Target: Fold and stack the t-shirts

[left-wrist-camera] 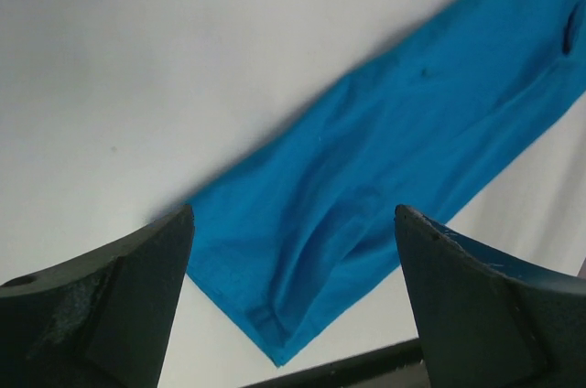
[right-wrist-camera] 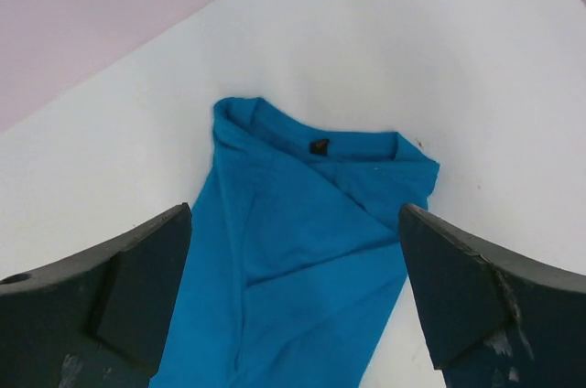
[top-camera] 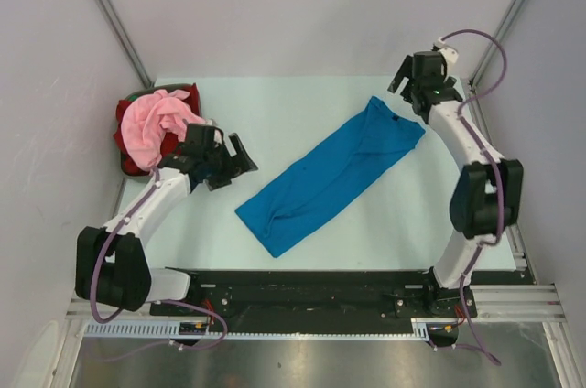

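Observation:
A bright blue t-shirt [top-camera: 330, 177] lies on the pale table, folded lengthwise into a long strip that runs diagonally from front left to back right. Its hem corner [left-wrist-camera: 275, 338] shows below my left gripper [top-camera: 243, 157] [left-wrist-camera: 293, 214], which hangs open just left of that end. Its collar with a dark label [right-wrist-camera: 320, 145] lies under my right gripper [top-camera: 406, 91] [right-wrist-camera: 295, 210], which is open above the back right end. Neither gripper holds anything. A light pink t-shirt [top-camera: 157, 123] is crumpled on a red t-shirt [top-camera: 125, 132] at the back left, with a bit of green [top-camera: 137, 95] behind.
The pile of pink and red cloth sits close behind my left arm, against the left wall. A black base rail [top-camera: 311, 289] runs along the near table edge. Slanted metal posts [top-camera: 114, 17] stand at both back corners, and walls close three sides.

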Robot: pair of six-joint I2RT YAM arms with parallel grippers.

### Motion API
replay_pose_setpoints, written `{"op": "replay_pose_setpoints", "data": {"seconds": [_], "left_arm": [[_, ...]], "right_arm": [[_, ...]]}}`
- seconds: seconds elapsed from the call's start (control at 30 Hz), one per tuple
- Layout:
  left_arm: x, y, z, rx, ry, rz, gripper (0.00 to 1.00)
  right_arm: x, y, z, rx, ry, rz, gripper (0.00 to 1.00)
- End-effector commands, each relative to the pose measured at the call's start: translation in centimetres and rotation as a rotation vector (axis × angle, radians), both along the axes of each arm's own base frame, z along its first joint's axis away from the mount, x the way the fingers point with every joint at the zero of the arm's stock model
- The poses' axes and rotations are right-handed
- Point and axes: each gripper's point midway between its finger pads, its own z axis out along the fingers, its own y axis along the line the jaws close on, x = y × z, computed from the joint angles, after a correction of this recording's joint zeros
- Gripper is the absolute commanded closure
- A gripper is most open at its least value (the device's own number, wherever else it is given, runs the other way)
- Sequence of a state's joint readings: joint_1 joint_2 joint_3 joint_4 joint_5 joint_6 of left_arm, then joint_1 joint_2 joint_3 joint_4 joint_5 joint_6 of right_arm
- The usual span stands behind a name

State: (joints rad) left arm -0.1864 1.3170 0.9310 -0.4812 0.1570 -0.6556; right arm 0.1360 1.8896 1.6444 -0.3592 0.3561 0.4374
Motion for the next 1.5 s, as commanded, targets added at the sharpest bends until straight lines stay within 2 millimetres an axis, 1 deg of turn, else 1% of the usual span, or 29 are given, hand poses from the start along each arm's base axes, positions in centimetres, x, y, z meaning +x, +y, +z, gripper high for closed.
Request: {"op": "replay_pose_setpoints", "data": {"seconds": [0.0, 0.03, 0.07, 0.1, 0.13, 0.17, 0.2, 0.27, 0.3, 0.33, 0.37, 0.4, 0.43, 0.5, 0.53, 0.6, 0.63, 0.67, 0.77, 0.87, 0.93, 0.97, 1.03, 1.07, 1.27, 1.3, 1.37, 1.4, 1.47], "left_arm": [[-2.1, -1.7, -0.8, 0.003, -0.003, -0.061, 0.05], [-2.2, -1.6, -0.9, 0.003, -0.004, -0.058, 0.05], [-2.4, -1.5, -1.0, 0.001, -0.004, -0.055, 0.05], [-2.6, -1.4, -1.2, 0.005, -0.002, -0.054, 0.05], [-2.7, -1.4, -1.1, 0.004, -0.005, -0.056, 0.05], [-2.9, -1.3, -1.2, 0.007, -0.002, -0.056, 0.05], [-3.0, -1.2, -1.3, 0.011, 0.000, -0.055, 0.05], [-3.3, -1.2, -1.2, 0.010, -0.008, -0.062, 0.04], [-3.5, -1.1, -1.3, 0.014, -0.003, -0.060, 0.04], [-3.6, -1.0, -1.3, 0.019, -0.007, -0.065, 0.04], [-3.8, -1.0, -1.4, 0.021, -0.003, -0.068, 0.04], [-4.0, -1.0, -1.5, 0.023, 0.003, -0.069, 0.05], [-4.1, -0.9, -1.4, 0.025, -0.004, -0.068, 0.04], [-4.3, -0.8, -1.6, 0.025, -0.004, -0.068, 0.04], [-4.4, -0.8, -1.5, 0.024, -0.007, -0.070, 0.04], [-4.7, -0.8, -1.8, 0.021, -0.001, -0.074, 0.04], [-4.8, -0.8, -1.7, 0.019, -0.005, -0.075, 0.04], [-5.0, -0.8, -2.0, 0.019, 0.002, -0.074, 0.04], [-5.3, -0.7, -1.9, 0.020, -0.004, -0.077, 0.04], [-5.7, -0.4, -2.1, 0.034, 0.002, -0.082, 0.04], [-5.8, -0.3, -2.0, 0.039, -0.003, -0.085, 0.04], [-5.9, -0.3, -2.1, 0.041, -0.002, -0.084, 0.04], [-6.0, -0.4, -2.1, 0.039, -0.004, -0.096, 0.04], [-6.0, -0.3, -2.1, 0.039, -0.003, -0.096, 0.04], [-6.1, 0.1, -2.5, 0.024, 0.013, -0.104, 0.04], [-6.2, 0.2, -2.6, 0.018, 0.014, -0.105, 0.04], [-6.1, 0.6, -2.6, 0.016, 0.015, -0.093, 0.04], [-6.1, 0.7, -2.4, 0.018, 0.009, -0.095, 0.04], [-6.1, 1.0, -2.5, 0.018, 0.012, -0.087, 0.04]], "right_arm": [[-5.5, 4.7, 1.1, 0.155, 0.015, 0.174, 0.00], [-7.0, 6.6, 0.2, 0.188, 0.050, 0.232, 0.00], [-9.3, 7.5, -0.8, 0.201, 0.089, 0.259, 0.00], [-11.1, 10.0, -1.7, 0.210, 0.119, 0.325, 0.00], [-12.6, 11.7, -1.9, 0.259, 0.132, 0.361, 0.00], [-13.7, 12.9, -0.9, 0.295, 0.098, 0.397, 0.00], [-16.6, 15.2, -3.3, 0.337, 0.161, 0.471, 0.00], [-19.3, 18.3, -3.6, 0.452, 0.169, 0.541, 0.00], [-21.4, 18.9, -4.0, 0.481, 0.172, 0.563, 0.00], [-23.4, 20.8, -4.1, 0.511, 0.186, 0.597, 0.00], [-24.3, 21.6, -3.6, 0.539, 0.168, 0.612, 0.00], [-25.8, 21.7, -4.1, 0.555, 0.173, 0.612, 0.00], [-27.5, 23.6, -3.5, 0.609, 0.171, 0.641, 0.00], [-29.3, 24.6, -3.0, 0.640, 0.152, 0.643, 0.00], [-31.3, 25.7, -3.8, 0.649, 0.183, 0.668, 0.01], [-32.5, 26.6, -4.2, 0.688, 0.184, 0.624, 0.02], [-33.3, 26.8, -5.1, 0.690, 0.200, 0.615, 0.03], [-34.6, 28.1, -5.1, 0.719, 0.211, 0.629, 0.03], [-36.3, 29.5, -6.5, 0.728, 0.226, 0.610, 0.05], [-37.2, 31.0, -7.8, 0.722, 0.238, 0.615, 0.07], [-37.4, 31.5, -8.6, 0.722, 0.249, 0.604, 0.07], [-37.6, 31.6, -9.7, 0.705, 0.266, 0.590, 0.07], [-37.7, 32.4, -10.0, 0.712, 0.259, 0.602, 0.09], [-37.7, 32.5, -11.2, 0.695, 0.278, 0.589, 0.10], [-38.0, 34.4, -13.4, 0.732, 0.320, 0.599, 0.14], [-38.0, 34.4, -14.4, 0.722, 0.336, 0.588, 0.15], [-38.1, 34.8, -15.1, 0.735, 0.349, 0.584, 0.16], [-38.2, 34.9, -16.1, 0.727, 0.366, 0.578, 0.18], [-38.3, 35.4, -16.4, 0.744, 0.376, 0.587, 0.21]]}}
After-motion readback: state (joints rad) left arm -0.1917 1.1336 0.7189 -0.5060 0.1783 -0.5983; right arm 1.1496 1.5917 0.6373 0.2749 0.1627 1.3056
